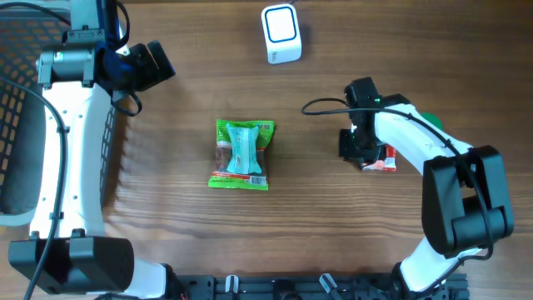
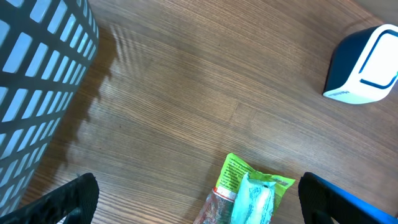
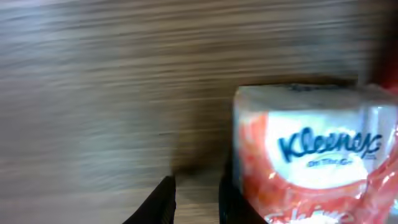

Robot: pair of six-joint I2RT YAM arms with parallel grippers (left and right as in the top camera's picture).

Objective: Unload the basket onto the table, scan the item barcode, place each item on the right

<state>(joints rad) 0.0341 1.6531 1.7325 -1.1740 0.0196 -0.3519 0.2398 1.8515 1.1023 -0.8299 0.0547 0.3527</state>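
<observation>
A wooden table (image 1: 166, 242) seen from above, with a robot arm on each side. Near the middle lies a green snack packet (image 1: 241, 156), flat, with a pale blue strip down its centre. At the far edge stands a small white and blue barcode scanner (image 1: 281, 33), well apart from the packet. On the right side lies a red and white Kleenex pack (image 3: 311, 155), and the right gripper (image 1: 360, 146) is low over its left end. The right wrist camera is blurred, but it shows the two dark fingers (image 3: 160, 200) a little apart with bare wood in the narrow gap. The pack sits just beside the right-hand finger rather than between the two, so nothing is pinched. A scrap of something green (image 1: 429, 123) shows behind the right arm, too hidden to identify. The left gripper (image 1: 150, 65) hangs above the table's far left corner, next to a black mesh basket (image 1: 17, 100). Its fingers (image 2: 68, 199) are spread wide and hold nothing. Its wrist camera looks down on the top end of the green packet and, farther off, the scanner.
</observation>
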